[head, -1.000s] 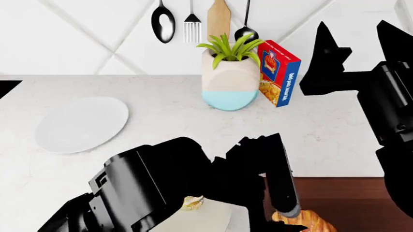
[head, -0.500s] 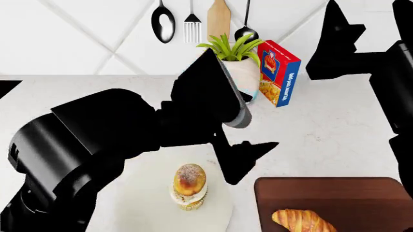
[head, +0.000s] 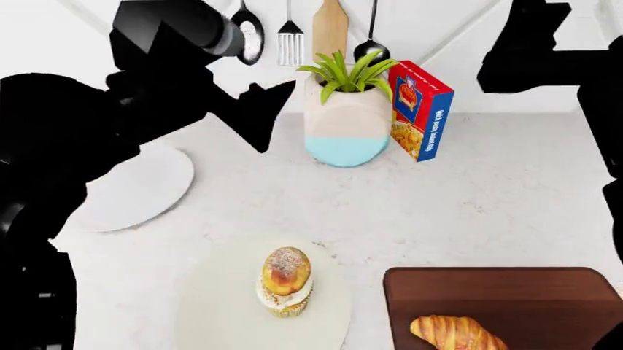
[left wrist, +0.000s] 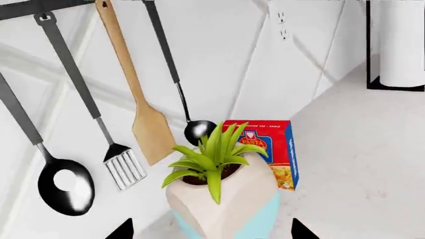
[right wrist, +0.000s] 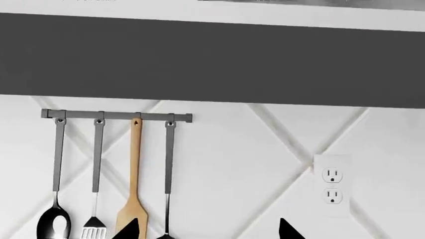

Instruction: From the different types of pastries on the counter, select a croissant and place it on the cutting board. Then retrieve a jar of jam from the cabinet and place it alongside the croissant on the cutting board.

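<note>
The golden-brown croissant (head: 454, 333) lies free on the dark wooden cutting board (head: 526, 295) at the head view's lower right. Left of the board, the frosted cupcake (head: 286, 281) stands on a pale round plate (head: 219, 313) on the white counter (head: 467, 197). My left gripper (head: 276, 117) is raised at the upper left, open and empty; its wrist view looks at the plant pot between the gripper's (left wrist: 209, 231) tips. My right gripper (right wrist: 209, 231) is open and empty, held high facing the wall. The jar of jam is out of view.
A potted plant (head: 346, 120) and a pasta box (head: 421, 109) stand at the back wall under hanging utensils (head: 289, 33). A second white plate (head: 146, 189) lies at the left. A dark cabinet underside (right wrist: 212, 59), an outlet (right wrist: 332, 185) and a paper towel roll (left wrist: 398, 45) also show.
My left arm has lifted from low over the board up and to the left, uncovering the cupcake and the croissant. The right arm has risen a little.
</note>
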{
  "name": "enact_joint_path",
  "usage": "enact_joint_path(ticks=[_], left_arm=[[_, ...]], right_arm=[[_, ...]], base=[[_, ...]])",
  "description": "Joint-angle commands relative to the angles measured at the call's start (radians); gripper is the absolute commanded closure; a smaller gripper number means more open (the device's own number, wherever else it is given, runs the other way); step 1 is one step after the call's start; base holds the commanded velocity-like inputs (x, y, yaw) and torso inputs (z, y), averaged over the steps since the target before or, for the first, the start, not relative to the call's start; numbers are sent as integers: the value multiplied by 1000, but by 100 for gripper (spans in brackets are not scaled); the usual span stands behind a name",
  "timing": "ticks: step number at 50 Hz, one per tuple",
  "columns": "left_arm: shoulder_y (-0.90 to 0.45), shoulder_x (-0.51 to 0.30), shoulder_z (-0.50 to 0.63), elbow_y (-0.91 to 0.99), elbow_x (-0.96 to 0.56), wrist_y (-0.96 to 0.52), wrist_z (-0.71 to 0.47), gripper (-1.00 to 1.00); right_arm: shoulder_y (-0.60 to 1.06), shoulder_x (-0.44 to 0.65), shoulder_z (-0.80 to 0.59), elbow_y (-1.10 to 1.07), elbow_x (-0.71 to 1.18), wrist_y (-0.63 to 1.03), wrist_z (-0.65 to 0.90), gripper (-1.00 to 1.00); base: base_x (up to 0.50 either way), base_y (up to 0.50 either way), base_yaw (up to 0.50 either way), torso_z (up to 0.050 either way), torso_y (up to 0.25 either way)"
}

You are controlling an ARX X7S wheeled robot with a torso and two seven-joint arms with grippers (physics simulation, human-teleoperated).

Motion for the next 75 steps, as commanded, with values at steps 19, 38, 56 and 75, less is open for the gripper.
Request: enact_joint_path(ticks=[19, 38, 56, 75], left_arm=[[-25, -113, -43, -81, 219, 48, -245, -100], [7, -126, -55, -63, 211, 58, -246, -100], [15, -131, -50, -70, 212, 62, -251, -100], [27, -148, -23, -51, 205, 34, -246, -100]], right_arm=[[75, 4, -101, 43, -25, -14, -7, -100], [264, 12, -148, 46, 7, 10, 12, -100], [467, 22, -236, 132, -80, -27, -52, -100], [773, -31, -442, 464, -264, -116, -257, -100]], base=[[0, 0, 0, 0, 0], [0, 0, 0, 0, 0], [0, 0, 0, 0, 0], [0, 0, 0, 0, 0]])
